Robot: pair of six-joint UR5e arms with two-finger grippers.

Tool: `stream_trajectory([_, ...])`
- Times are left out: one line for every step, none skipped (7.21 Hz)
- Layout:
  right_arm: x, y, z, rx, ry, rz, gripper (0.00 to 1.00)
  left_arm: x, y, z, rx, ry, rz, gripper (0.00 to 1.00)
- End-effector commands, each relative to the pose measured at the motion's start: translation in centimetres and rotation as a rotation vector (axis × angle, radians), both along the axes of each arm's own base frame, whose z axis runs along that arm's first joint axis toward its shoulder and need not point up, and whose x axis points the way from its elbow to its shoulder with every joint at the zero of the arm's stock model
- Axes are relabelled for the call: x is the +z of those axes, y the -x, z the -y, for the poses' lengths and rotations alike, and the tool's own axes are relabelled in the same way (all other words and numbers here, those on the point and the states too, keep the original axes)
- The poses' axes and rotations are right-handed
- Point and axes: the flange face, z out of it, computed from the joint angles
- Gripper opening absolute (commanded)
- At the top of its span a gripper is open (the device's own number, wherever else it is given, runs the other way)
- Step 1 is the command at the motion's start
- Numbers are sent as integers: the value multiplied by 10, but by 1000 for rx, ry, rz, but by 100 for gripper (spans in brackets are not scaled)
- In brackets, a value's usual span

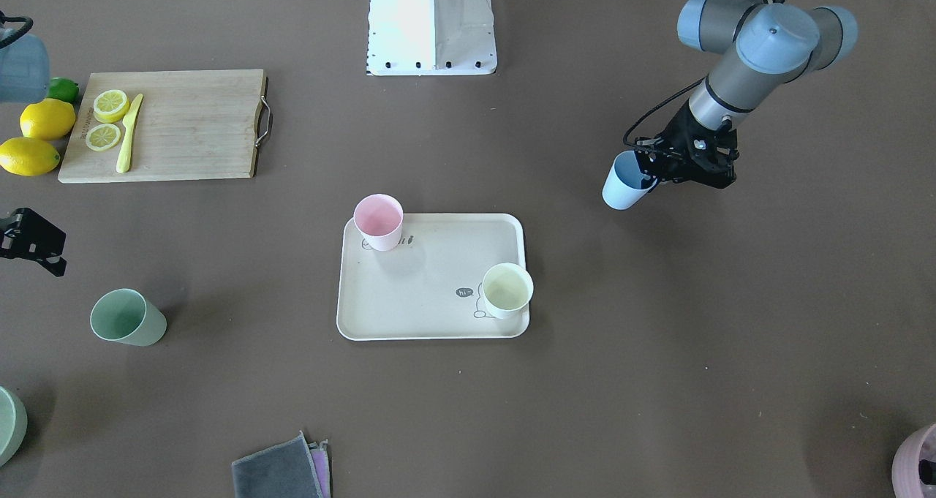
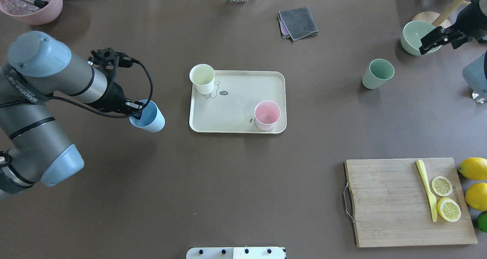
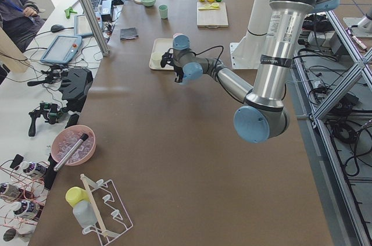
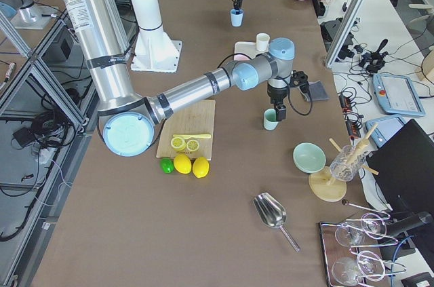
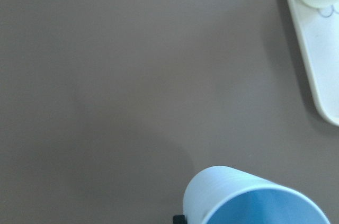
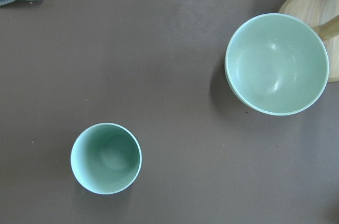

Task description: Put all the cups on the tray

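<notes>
The beige tray lies mid-table, also in the front view. The pink cup and the cream-yellow cup stand upright on it at opposite corners. My left gripper is shut on the rim of the light blue cup and holds it tilted above the table, left of the tray; the cup fills the bottom of the left wrist view. The sage green cup stands on the table right of the tray. My right gripper looks open and empty, high up beyond the green cup.
A green bowl and a wooden stand sit by the right gripper. A folded grey cloth lies at the far edge. A wooden cutting board with a knife and lemon slices lies near right, lemons beside it. A pink bowl sits far left.
</notes>
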Motion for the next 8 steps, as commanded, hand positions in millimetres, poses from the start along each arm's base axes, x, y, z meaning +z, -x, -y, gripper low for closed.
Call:
stream_trajectory([8, -2, -1, 0, 7, -8, 100, -57, -52, 20, -36, 69, 16, 0])
stream_trajectory([13, -2, 1, 2, 19, -11, 100, -68, -88, 25, -31, 62, 35, 0])
stream_trajectory([13, -2, 1, 3, 21, -10, 100, -68, -103, 26, -54, 58, 28, 0])
stream_trajectory([13, -1, 1, 1, 21, -10, 100, -65, -114, 27, -61, 71, 15, 0])
stream_trajectory([13, 0, 1, 0, 21, -10, 100, -60, -123, 28, -67, 73, 31, 0])
stream_trajectory([12, 0, 1, 0, 19, -9, 100, -60, -132, 24, -74, 60, 41, 0])
stream_trajectory([12, 1, 1, -2, 18, -9, 100, -60, -133, 24, -72, 57, 37, 5])
stream_trajectory([12, 1, 1, -1, 19, -9, 100, -62, -133, 23, -70, 52, 29, 50])
